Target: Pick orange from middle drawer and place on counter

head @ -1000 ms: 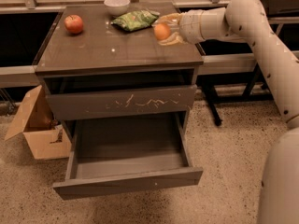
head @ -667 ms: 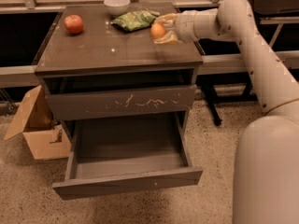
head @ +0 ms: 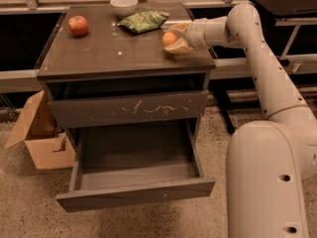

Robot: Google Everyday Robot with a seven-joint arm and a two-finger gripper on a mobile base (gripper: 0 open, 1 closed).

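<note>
**A:** Which surfaces read as glossy?

**B:** The counter [head: 109, 53], a reflective grey-brown top; the apple [head: 78, 25], with shiny skin; the crinkled green bag [head: 143, 20]; the smooth white bowl [head: 124, 5].

**A:** And matt?

**B:** The middle drawer [head: 133, 192], plain grey; the upper drawer front [head: 129, 110], grey with pale scratches; the brown cardboard box [head: 42, 138]; the speckled floor [head: 29, 207].

**A:** The robot?

**B:** The arm [head: 262, 68] has a smooth off-white shell. The gripper [head: 173, 38], above the counter's right edge, opens pale fingers around the smooth-skinned orange [head: 169, 38].
</note>
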